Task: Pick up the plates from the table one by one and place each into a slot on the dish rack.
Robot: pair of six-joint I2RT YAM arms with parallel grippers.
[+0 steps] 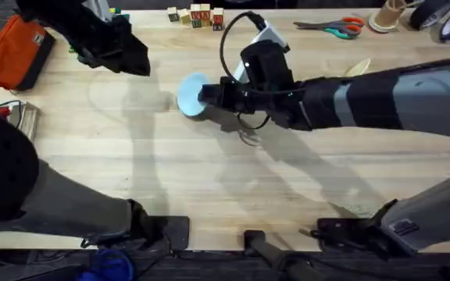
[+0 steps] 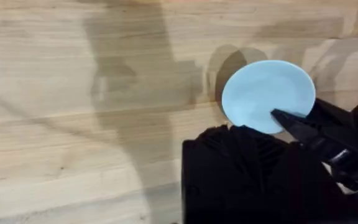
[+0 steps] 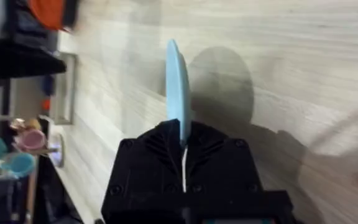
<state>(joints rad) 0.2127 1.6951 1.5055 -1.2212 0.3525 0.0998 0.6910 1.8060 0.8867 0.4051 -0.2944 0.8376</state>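
A light blue plate [image 1: 191,94] hangs above the middle of the wooden table [image 1: 170,172], gripped by its rim in my right gripper [image 1: 204,95], which is shut on it. The right wrist view has the plate [image 3: 177,81] edge-on between my right gripper's [image 3: 181,135] black fingers, its shadow on the wood behind. My left gripper [image 1: 127,53] is raised over the far left of the table, apart from the plate, fingers together on nothing. From its wrist view the plate [image 2: 267,94] faces it, with a right finger [image 2: 291,122] on the rim. The dish rack is hidden.
An orange pouch [image 1: 18,51] lies at the far left edge. Letter blocks [image 1: 198,16], scissors [image 1: 333,27] and tape rolls [image 1: 444,19] line the back edge. Small coloured items [image 3: 14,149] sit blurred off the table's side. Bare wood stretches across the near half.
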